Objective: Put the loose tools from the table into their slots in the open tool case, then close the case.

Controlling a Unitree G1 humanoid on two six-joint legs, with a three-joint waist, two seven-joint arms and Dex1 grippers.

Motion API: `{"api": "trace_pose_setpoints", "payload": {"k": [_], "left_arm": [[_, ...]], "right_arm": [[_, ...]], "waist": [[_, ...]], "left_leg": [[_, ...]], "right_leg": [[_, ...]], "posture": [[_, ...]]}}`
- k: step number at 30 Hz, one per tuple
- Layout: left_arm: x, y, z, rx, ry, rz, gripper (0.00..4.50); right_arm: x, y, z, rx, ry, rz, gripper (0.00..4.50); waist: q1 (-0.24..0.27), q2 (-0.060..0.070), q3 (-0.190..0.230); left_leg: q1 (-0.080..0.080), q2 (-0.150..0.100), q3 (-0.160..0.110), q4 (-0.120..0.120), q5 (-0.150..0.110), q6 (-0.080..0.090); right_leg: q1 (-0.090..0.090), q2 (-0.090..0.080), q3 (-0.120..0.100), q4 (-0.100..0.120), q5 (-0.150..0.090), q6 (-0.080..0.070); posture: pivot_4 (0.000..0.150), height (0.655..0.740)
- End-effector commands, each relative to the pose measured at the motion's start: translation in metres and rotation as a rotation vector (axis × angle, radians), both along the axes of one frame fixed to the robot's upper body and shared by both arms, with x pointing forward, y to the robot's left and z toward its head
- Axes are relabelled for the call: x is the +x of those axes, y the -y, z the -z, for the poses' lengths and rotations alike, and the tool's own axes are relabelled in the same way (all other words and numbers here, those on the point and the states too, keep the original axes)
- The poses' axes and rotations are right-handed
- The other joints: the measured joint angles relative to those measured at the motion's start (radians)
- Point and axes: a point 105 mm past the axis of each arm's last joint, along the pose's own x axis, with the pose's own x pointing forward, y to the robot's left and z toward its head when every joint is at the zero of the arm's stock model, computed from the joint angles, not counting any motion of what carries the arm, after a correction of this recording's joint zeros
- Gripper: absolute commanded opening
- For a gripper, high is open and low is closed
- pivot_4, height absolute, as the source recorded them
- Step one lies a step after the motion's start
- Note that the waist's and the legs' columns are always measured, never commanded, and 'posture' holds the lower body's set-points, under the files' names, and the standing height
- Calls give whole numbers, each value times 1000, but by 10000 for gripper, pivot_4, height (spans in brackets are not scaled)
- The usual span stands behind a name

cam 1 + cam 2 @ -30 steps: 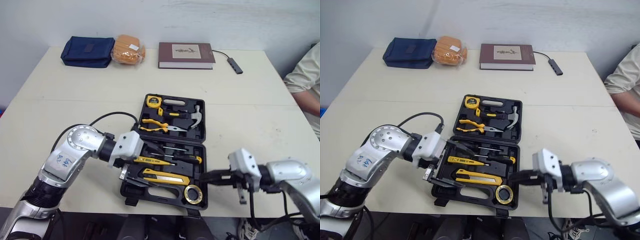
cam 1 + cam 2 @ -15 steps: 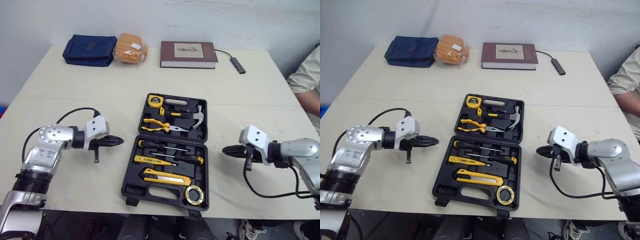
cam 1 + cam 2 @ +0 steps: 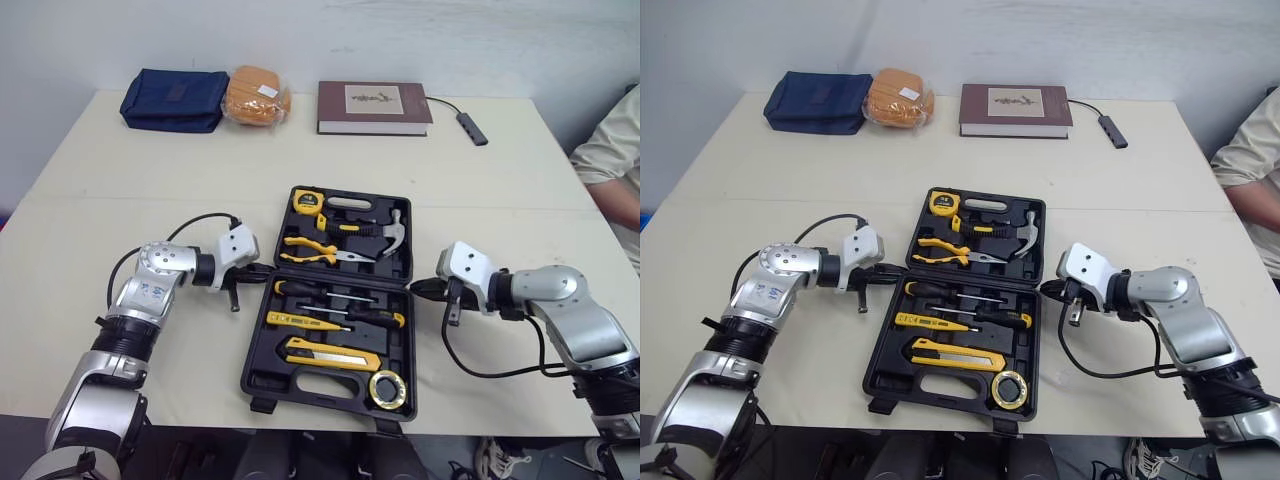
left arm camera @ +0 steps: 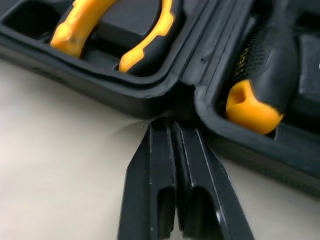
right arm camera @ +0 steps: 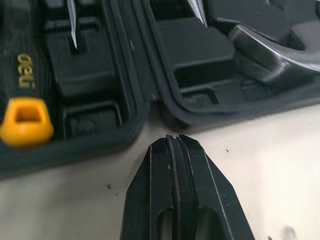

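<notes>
Inward since half a second ago, the left gripper (image 3: 264, 270) and right gripper (image 3: 419, 290) are brought to the hinge ends of the case (image 3: 320, 381). It is laid open on the table (image 3: 150, 180), long axis pointing away from the robot. Both pairs of jaws are pressed together, the left touching the hinge.

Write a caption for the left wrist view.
Shut left gripper at the hinge of the tool case, between pliers and screwdriver handle.

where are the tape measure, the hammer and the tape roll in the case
yellow tape measure (image 3: 307, 201), left eye view, middle of its body
steel-headed hammer (image 3: 394, 222), left eye view, its head
yellow tape roll (image 3: 372, 389), left eye view, its band
</notes>
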Motion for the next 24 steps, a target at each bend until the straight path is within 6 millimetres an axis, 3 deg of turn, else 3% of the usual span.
{"api": "trace_pose_setpoints", "payload": {"k": [1, 6, 11, 15, 19, 22, 24], "left_arm": [[-14, 12, -4, -17, 5, 80, 667], [-13, 18, -5, -28, 11, 51, 667], [-14, 8, 2, -4, -6, 12, 667], [-16, -16, 7, 50, -24, -64, 667], [-16, -43, -2, 36, -69, -199, 667], [-14, -43, -30, -117, -165, -309, 8741], [-11, -38, -44, -202, -228, -376, 18003]], "right_arm": [[-8, -13, -11, 22, 21, -65, 0], [-14, -15, -11, 27, 9, -73, 0], [-12, -4, -10, -4, 13, -40, 0], [4, 27, -11, -94, 52, 124, 0], [0, 40, -26, 0, -6, 219, 0], [-2, 39, -44, 162, -92, 326, 9664], [-2, 33, -53, 256, -154, 380, 19942]], "waist": [[0, 0, 0], [1, 0, 0], [2, 0, 0], [1, 0, 0], [-14, 0, 0], [-24, 1, 0], [-23, 1, 1]], "left_leg": [[0, 0, 0, 0, 0, 0], [0, 0, 0, 0, 0, 0], [0, 0, 0, 0, 0, 0], [0, 0, 0, 0, 0, 0], [1, 0, 0, -1, 0, 0], [1, 1, -1, -2, 1, -2], [1, 1, -2, -2, 1, -2]], "right_leg": [[0, 0, 0, 0, 0, 0], [0, 0, 0, 0, 0, 0], [0, 0, 0, 0, 0, 0], [0, 0, 0, -1, 0, 0], [0, 0, 1, -1, 0, 0], [0, 0, 1, 0, 0, 0], [0, 0, 1, 1, 0, 0]], "posture": [[1500, 7400], [1500, 7400], [1500, 7400], [1500, 7400], [1500, 7400], [1500, 7400], [1500, 7400]]}}
